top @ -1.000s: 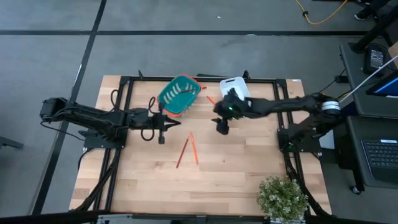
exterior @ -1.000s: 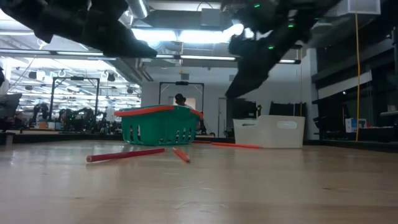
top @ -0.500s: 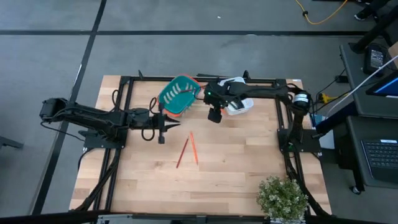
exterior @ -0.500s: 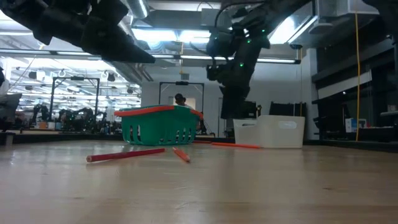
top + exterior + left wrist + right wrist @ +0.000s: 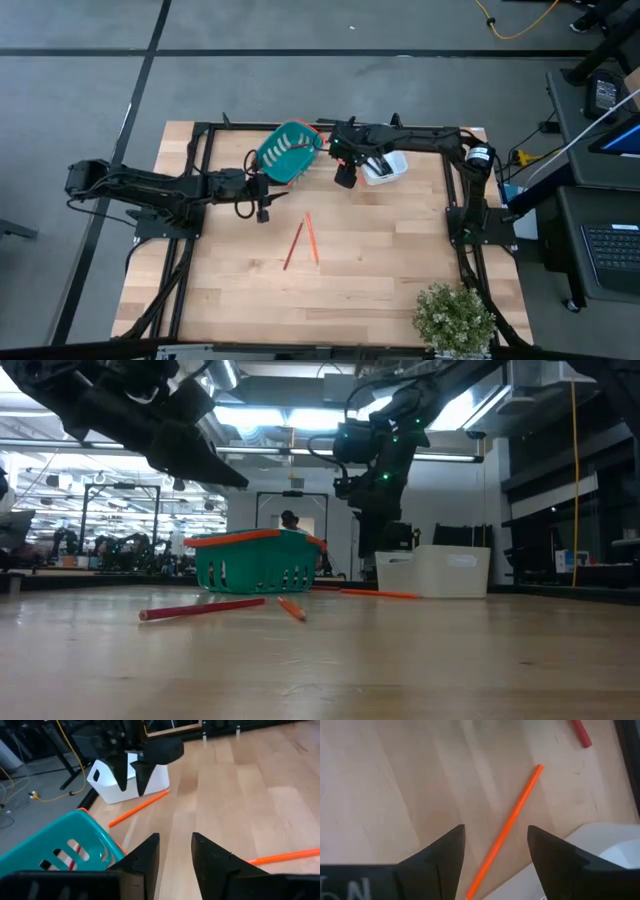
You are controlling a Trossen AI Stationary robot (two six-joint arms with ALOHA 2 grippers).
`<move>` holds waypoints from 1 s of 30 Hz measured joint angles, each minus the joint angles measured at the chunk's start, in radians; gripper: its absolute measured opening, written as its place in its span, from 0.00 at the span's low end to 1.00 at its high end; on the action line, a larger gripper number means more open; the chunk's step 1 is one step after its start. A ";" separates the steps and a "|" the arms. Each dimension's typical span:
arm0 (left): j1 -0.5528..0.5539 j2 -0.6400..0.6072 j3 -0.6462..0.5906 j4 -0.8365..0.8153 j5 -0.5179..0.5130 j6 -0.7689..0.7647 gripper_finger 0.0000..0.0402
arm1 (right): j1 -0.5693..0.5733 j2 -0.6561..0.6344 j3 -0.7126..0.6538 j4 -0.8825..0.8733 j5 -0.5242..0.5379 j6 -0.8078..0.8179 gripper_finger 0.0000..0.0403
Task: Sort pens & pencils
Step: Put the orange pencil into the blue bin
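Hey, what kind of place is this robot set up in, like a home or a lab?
Most likely a robotics lab or workshop. The low view shows a big hall with ceiling strip lights and more equipment rigs in the background. From above, the wooden table stands on a grey floor beside a desk with a laptop.

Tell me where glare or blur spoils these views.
Low view: bright ceiling lights behind leave both arms as dark silhouettes, and the near table is soft. Right wrist view: its own fingers are sharp, the orange pencil clear. High view: evenly lit.
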 joint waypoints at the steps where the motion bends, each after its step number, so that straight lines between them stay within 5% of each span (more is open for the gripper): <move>1: 0.000 0.000 0.000 -0.002 0.000 0.000 0.27 | -0.005 0.001 0.000 0.003 0.000 -0.001 0.54; 30: -0.014 0.000 0.000 0.011 0.015 -0.007 0.27 | -0.076 0.078 -0.002 0.091 -0.091 -0.101 0.54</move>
